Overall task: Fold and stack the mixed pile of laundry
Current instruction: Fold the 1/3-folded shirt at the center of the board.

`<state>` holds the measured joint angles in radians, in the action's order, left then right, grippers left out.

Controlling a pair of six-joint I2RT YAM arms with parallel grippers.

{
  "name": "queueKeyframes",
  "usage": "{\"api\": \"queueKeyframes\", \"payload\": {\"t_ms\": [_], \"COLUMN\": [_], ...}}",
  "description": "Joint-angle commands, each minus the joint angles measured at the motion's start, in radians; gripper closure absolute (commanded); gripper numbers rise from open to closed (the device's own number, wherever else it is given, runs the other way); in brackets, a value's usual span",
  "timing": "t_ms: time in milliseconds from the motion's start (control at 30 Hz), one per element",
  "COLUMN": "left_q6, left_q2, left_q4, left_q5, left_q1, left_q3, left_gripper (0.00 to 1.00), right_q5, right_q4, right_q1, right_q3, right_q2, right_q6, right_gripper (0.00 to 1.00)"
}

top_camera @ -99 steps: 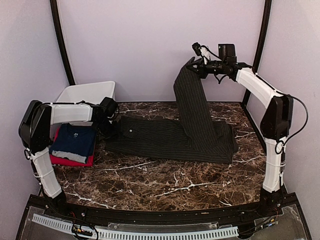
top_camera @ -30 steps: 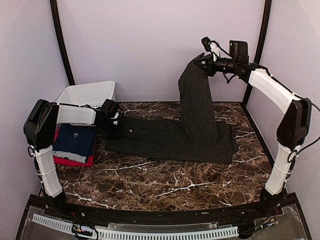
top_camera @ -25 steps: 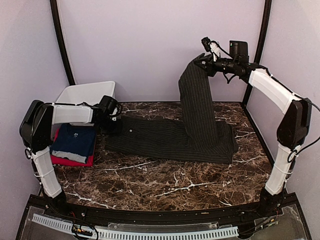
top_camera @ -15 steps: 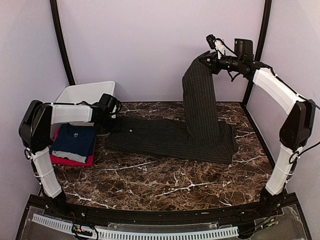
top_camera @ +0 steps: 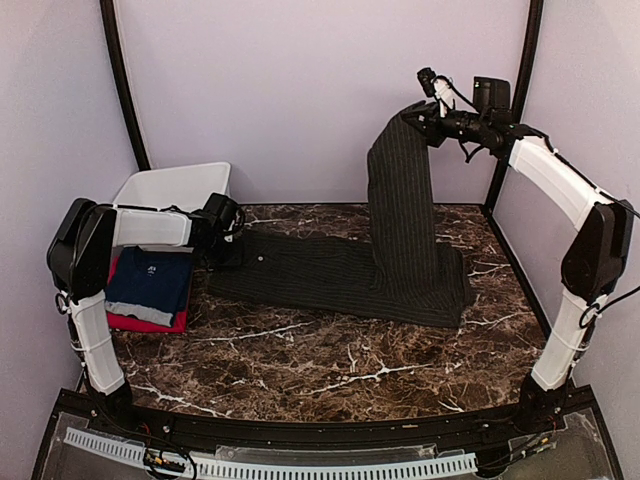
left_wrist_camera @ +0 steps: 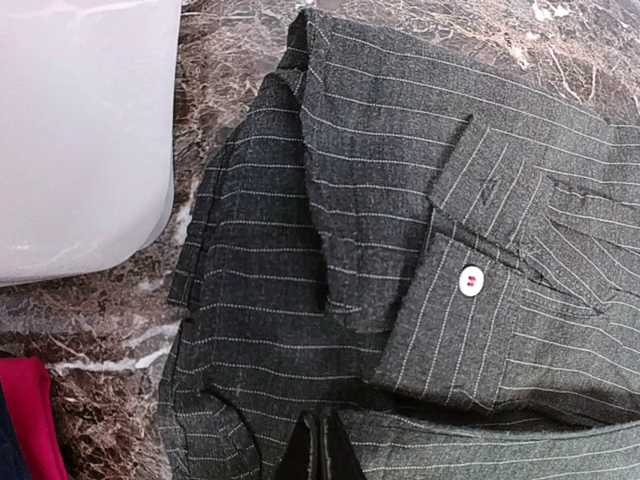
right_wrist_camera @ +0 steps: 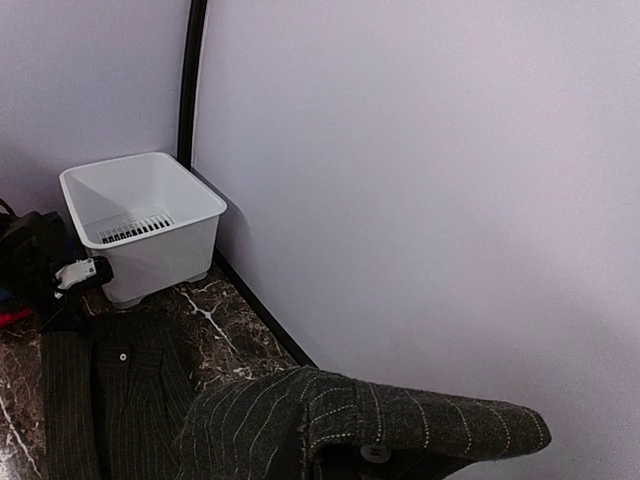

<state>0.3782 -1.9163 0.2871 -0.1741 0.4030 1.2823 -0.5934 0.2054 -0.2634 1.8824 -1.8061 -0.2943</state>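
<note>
The dark pinstriped shirt lies spread across the back of the marble table. Its right part rises in a steep strip to my right gripper, which is shut on the cloth high near the back wall. In the right wrist view the held shirt drapes over the fingers and hides them. My left gripper rests low at the shirt's left edge, and its dark fingertips are shut on the striped shirt by a white button. A folded navy T-shirt lies on a folded red T-shirt at the left.
A white plastic bin stands at the back left, just behind my left gripper, and the same bin fills the left wrist view's upper left. Black frame posts and the purple walls enclose the back and sides.
My right gripper has risen and moved right toward the back corner, drawing the shirt's raised strip taller and steeper. My left gripper has only shifted slightly at the shirt's left edge.
</note>
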Motion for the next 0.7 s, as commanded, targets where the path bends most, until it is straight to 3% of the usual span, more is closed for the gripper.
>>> {"api": "queueKeyframes", "payload": {"t_ms": [0, 367, 433, 533, 667], "left_q6": [0.002, 0.027, 0.025, 0.022, -0.019], "left_q2": [0.009, 0.061, 0.08, 0.163, 0.256], "left_q4": [0.013, 0.085, 0.087, 0.064, 0.057], "left_q5": [0.033, 0.009, 0.005, 0.014, 0.035], "left_q1": [-0.004, -0.003, -0.003, 0.002, 0.023], "left_q3": [0.025, -0.087, -0.095, -0.111, -0.11], "left_gripper": [1.0, 0.99, 0.91, 0.72, 0.61], "right_q5": [-0.048, -0.093, -0.096, -0.093, -0.046], "right_q4": [-0.037, -0.065, -0.074, -0.097, -0.069], "right_q1": [0.001, -0.021, -0.027, -0.043, -0.078], "right_q3": [0.016, -0.091, -0.114, -0.157, -0.168], "right_q2": [0.016, 0.018, 0.016, 0.001, -0.061], "right_q6": [0.031, 0.072, 0.083, 0.114, 0.145], "right_gripper": [1.0, 1.0, 1.0, 1.0, 1.0]}}
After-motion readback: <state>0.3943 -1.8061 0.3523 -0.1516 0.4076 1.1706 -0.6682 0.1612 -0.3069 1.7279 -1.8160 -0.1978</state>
